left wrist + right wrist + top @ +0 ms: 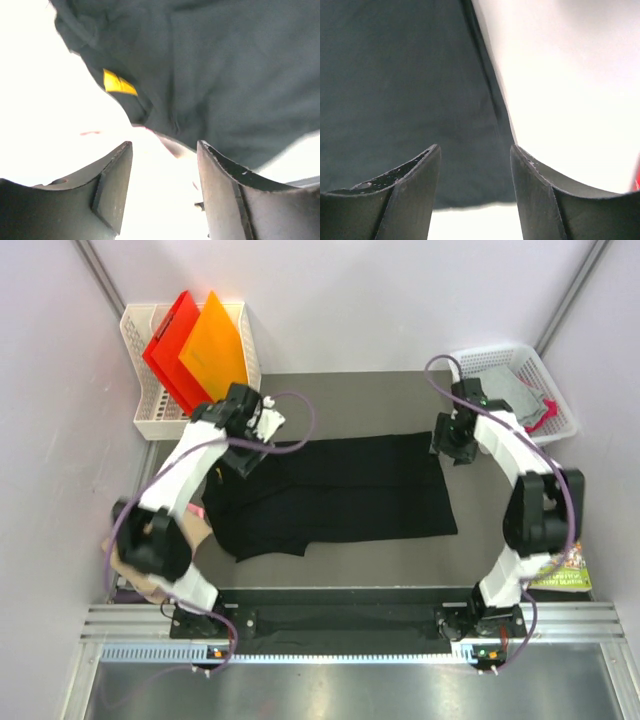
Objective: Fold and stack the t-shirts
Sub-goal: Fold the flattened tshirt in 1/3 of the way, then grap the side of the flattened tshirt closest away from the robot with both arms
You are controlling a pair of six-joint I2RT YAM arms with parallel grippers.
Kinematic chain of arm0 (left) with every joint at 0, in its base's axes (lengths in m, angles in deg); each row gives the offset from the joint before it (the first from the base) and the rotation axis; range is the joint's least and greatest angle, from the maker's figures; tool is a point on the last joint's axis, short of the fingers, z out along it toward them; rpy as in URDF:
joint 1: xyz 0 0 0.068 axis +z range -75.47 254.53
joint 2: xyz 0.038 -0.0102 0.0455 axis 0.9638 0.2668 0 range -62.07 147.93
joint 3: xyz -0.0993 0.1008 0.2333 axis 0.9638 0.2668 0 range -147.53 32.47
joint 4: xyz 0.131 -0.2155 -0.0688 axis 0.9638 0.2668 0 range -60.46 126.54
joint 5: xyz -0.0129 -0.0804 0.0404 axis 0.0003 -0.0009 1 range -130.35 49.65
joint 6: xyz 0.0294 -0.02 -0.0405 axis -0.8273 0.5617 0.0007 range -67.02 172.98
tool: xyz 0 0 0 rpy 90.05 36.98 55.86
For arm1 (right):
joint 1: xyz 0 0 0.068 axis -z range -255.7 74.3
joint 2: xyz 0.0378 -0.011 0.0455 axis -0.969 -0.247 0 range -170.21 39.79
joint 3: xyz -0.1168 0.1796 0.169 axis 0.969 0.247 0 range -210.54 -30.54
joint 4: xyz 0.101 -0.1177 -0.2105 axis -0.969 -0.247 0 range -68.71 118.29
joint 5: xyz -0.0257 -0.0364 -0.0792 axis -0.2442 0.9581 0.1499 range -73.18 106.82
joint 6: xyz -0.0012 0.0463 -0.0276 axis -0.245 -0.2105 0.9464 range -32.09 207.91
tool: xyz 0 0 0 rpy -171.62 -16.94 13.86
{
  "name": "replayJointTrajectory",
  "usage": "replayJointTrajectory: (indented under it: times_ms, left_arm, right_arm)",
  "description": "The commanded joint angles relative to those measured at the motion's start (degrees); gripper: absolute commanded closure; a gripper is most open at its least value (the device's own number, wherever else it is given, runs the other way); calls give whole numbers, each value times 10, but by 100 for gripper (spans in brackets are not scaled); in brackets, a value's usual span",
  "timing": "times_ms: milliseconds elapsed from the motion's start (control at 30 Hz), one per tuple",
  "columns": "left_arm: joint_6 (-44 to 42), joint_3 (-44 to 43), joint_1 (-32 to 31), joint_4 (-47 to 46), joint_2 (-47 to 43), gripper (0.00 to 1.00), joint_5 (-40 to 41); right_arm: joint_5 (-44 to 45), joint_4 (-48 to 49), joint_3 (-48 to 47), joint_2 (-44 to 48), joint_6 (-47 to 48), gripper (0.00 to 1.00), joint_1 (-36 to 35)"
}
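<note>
From above, the black t-shirt (335, 495) lies spread flat across the middle of the table (400, 390), long side running left to right. The left tool (248, 458) sits over the shirt's far left corner, and the right tool (452, 448) over its far right corner, so the shirt stretches between the two. Tan and pink cloth (196, 528) lies at the table's left edge, just beside the black shirt and partly under the left arm. A white basket (150, 410) at the far left holds a red folder (172, 345) and an orange folder (215, 345).

In the left wrist view, the left tool (165, 192) has its fingers (112, 187) apart with nothing between them. The black t-shirt (215, 75) fills the upper part of the view beyond the fingertips, a yellow label (119, 83) on it near its edge.

In the right wrist view, the right tool (475, 195) also stands with fingers (410, 192) apart, gripping nothing. The black t-shirt (405, 85) covers the left side beyond them, its hem running past the right finger.
</note>
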Motion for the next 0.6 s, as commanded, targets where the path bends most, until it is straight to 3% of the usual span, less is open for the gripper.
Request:
replayJointTrajectory:
  times_ms: [0,167,267,567]
  left_arm:
    - [-23,95,-13,112,-153,40,-53]
    - [-34,255,-29,113,-265,39,-50]
    - [-30,309,-36,92,-287,39,-50]
    - [-2,342,-94,22,-241,39,-40]
  right_arm:
    - [27,-2,101,133,-11,42,-25]
    - [38,21,229,195,-38,42,-48]
    - [45,37,280,204,-46,42,-48]
    - [62,55,298,179,-43,42,-47]
